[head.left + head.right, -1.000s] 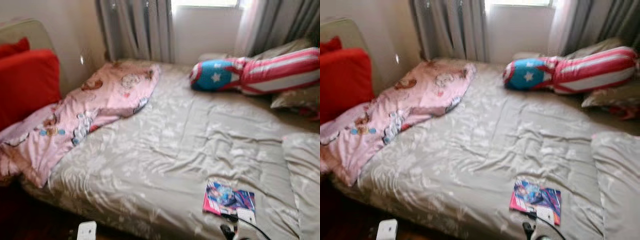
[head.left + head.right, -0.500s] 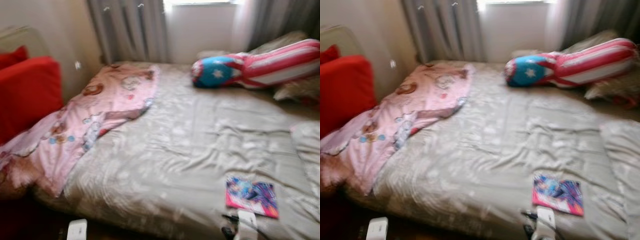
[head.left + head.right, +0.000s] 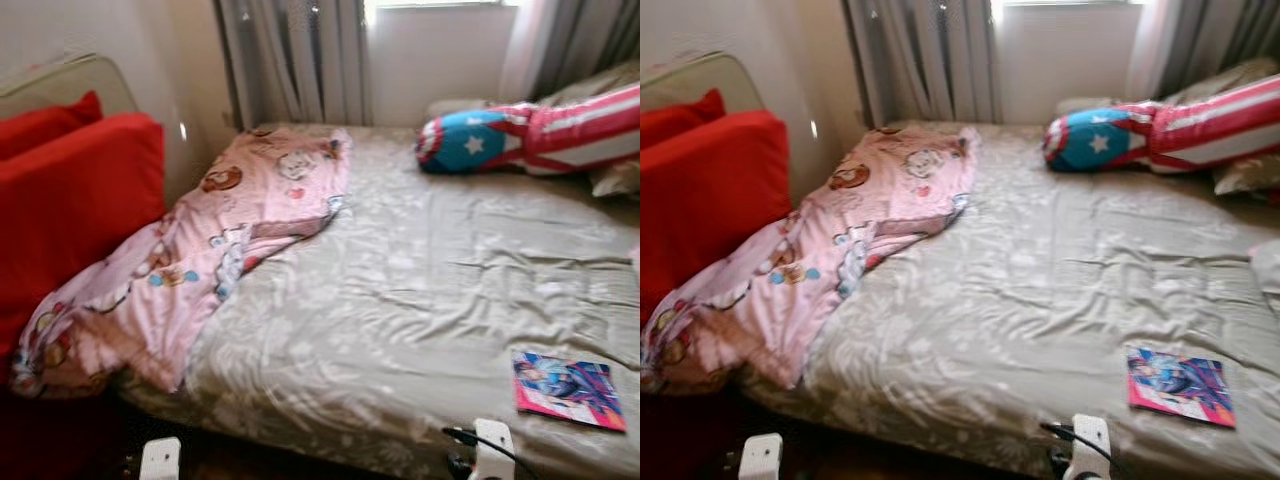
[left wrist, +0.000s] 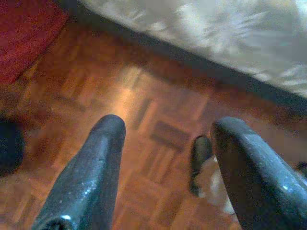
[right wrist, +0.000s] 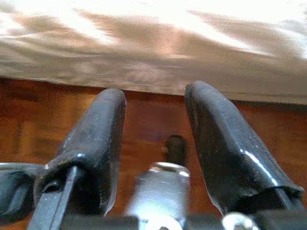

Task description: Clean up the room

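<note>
A bed (image 3: 420,300) with a rumpled grey-beige cover lies before me. A pink cartoon-print blanket (image 3: 210,250) is bunched along its left side and hangs over the near corner. A colourful magazine (image 3: 568,388) lies flat near the bed's front right edge. A red, white and blue star bolster (image 3: 520,135) rests at the back right. My left gripper (image 4: 165,143) hangs open over the wooden floor (image 4: 144,110) beside the bed. My right gripper (image 5: 154,115) is open too, low at the bed's edge with nothing between its fingers.
A red cushioned seat (image 3: 70,210) stands at the left, against the wall. Grey curtains (image 3: 295,60) hang behind the bed on either side of a window. Beige pillows (image 3: 1250,175) sit at the far right. A small dark object (image 4: 199,158) lies on the floor near the bed.
The camera has swung left and come closer: the bed, magazine and bolster sit further right in the picture, and more of the red seat shows.
</note>
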Tool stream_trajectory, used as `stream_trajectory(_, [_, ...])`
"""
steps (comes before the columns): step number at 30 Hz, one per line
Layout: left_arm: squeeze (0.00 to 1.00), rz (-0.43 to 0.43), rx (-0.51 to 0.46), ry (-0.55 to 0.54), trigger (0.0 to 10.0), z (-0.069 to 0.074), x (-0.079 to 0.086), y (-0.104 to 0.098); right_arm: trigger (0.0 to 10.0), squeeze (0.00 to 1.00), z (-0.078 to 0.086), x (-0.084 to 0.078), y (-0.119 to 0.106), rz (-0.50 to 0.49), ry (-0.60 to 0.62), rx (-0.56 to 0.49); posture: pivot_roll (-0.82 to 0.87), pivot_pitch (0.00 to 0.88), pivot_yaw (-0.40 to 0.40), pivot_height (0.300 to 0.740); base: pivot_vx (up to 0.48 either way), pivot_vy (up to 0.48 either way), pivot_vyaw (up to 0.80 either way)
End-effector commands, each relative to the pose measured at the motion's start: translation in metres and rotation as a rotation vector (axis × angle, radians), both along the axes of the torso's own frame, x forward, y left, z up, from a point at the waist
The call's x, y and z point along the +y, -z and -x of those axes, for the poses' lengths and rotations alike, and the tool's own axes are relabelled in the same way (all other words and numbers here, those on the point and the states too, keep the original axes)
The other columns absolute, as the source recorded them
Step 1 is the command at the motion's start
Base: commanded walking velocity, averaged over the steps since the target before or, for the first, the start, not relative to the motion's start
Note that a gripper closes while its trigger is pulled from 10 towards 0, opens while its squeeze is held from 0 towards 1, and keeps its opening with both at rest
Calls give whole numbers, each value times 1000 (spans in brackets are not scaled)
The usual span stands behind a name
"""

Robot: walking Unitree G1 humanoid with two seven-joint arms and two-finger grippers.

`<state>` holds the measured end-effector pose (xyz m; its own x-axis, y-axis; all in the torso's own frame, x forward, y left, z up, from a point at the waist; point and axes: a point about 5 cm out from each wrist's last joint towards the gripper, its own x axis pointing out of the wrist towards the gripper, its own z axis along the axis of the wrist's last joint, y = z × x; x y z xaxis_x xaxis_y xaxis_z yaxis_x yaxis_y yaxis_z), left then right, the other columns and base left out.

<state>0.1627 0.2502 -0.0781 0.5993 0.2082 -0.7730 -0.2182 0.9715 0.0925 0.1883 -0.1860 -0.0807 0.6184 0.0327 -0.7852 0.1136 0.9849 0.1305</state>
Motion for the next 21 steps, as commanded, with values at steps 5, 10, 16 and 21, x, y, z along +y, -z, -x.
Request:
stream_trajectory(5, [0, 2, 1, 4, 10000, -2, -4, 0, 10000, 0, 1, -5, 0, 12, 1, 9, -15, 0, 38, 740, 0, 480, 0])
stream_trajectory(10, [0, 2, -3, 3, 10000, -3, -4, 0, 10000, 0, 1, -5, 0, 12, -6, 10, -14, 0, 32, 740, 0, 480, 0])
stream_trajectory(16, [0, 4, -3, 2, 10000, -2, -5, 0, 10000, 0, 2, -6, 0, 15, -14, 13, -14, 0, 29, 740, 0, 480, 0])
stream_trajectory(21, [0, 3, -2, 3, 10000, -2, -4, 1, 10000, 0, 2, -6, 0, 16, -21, 14, -12, 0, 30, 740, 0, 480, 0])
